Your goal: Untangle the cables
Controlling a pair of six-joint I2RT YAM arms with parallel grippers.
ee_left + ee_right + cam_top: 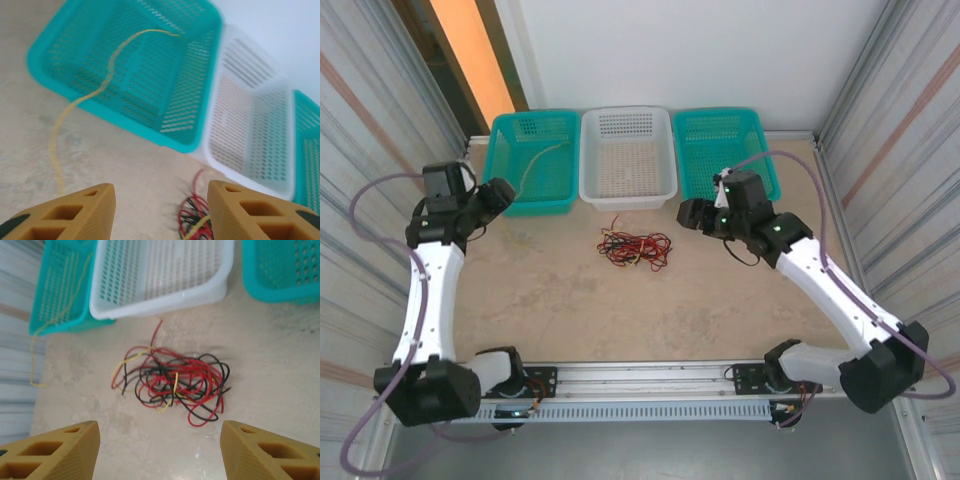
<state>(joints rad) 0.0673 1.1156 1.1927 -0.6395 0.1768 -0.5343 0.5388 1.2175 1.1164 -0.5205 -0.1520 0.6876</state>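
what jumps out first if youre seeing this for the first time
The tangle of red, black and yellow cables on the table just in front of the white basket. Next, one yellow cable trailing from the left teal basket over its rim onto the table.

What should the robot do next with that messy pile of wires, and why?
Probably lower the right gripper onto the tangle of cables and pinch the red end that sticks out toward the white basket. The gripper is open and empty, the pile lies straight ahead of it on the table, and that loose end looks easiest to pull free.
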